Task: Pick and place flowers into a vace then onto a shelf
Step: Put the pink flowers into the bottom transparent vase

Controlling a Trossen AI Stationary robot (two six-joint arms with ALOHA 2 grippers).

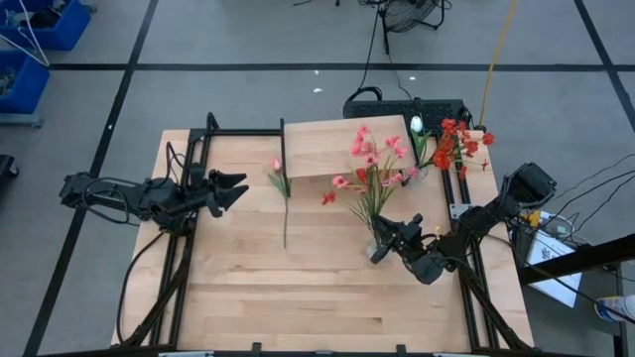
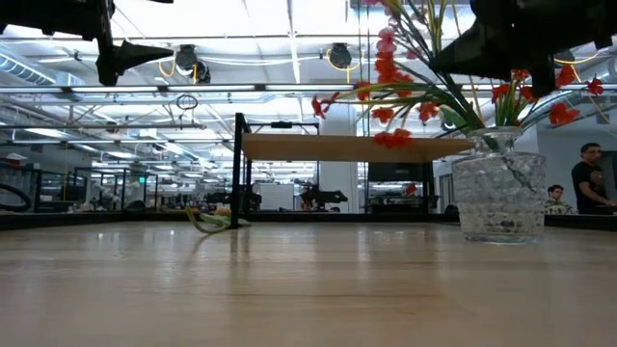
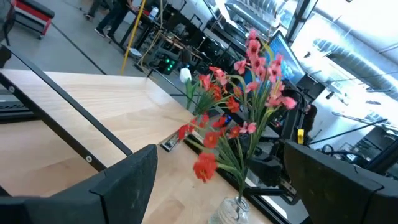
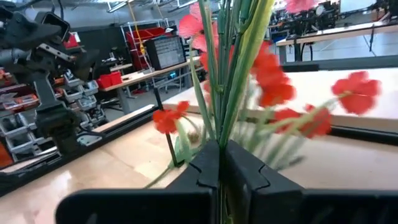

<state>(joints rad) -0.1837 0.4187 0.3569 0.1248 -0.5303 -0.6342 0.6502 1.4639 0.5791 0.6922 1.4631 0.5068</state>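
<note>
Nearest the right wrist lens, the right gripper [image 4: 219, 171] has its dark fingers pinched together on the thin green stems of the red and pink flower sprays [image 1: 375, 171]. These stand in a clear textured glass vase [image 2: 498, 198] on the wooden tabletop [image 1: 298, 288], just in front of the pale wood shelf on black legs [image 1: 332, 146]. One pink bud stem [image 1: 281, 188] lies flat beside the shelf. The left gripper [image 1: 236, 188] hovers wide open, well apart. No readable writing. The table's front half offers free room.
</note>
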